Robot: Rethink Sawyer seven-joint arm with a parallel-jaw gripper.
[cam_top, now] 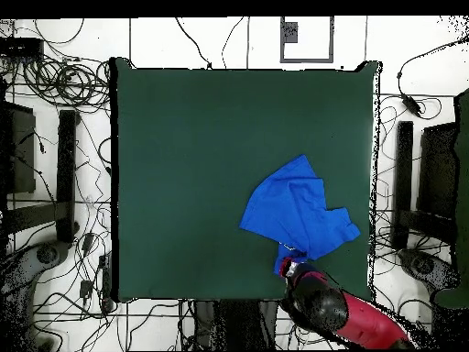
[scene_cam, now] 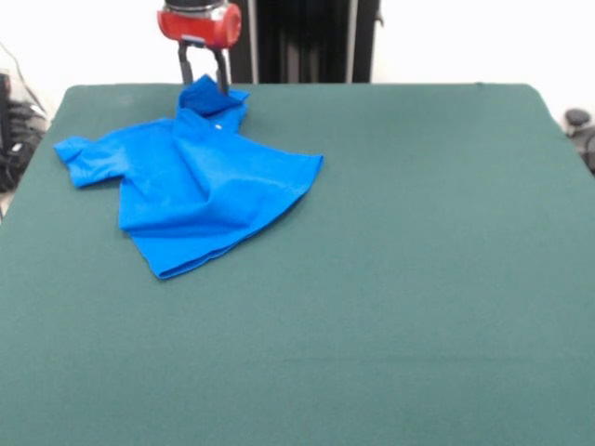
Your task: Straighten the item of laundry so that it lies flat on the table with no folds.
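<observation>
The blue T-shirt [scene_cam: 200,190] lies crumpled on the green table [scene_cam: 418,232] at its far left in the front view, with one sleeve spread to the left and the body folded over itself. My gripper [scene_cam: 205,85] hangs over the shirt's far end. Its two dark fingers [scene_cam: 186,67] stand apart, with a raised bunch of blue fabric between their tips. In the overhead view the shirt [cam_top: 298,211] lies near the table's lower right edge, and the gripper [cam_top: 286,268] is at the shirt's lowest tip.
The red arm [cam_top: 348,316] reaches in from the table's edge [cam_top: 183,295] nearest the base. Cables and stands [cam_top: 55,183] surround the table on the floor. The shirt lies close to the table's corner.
</observation>
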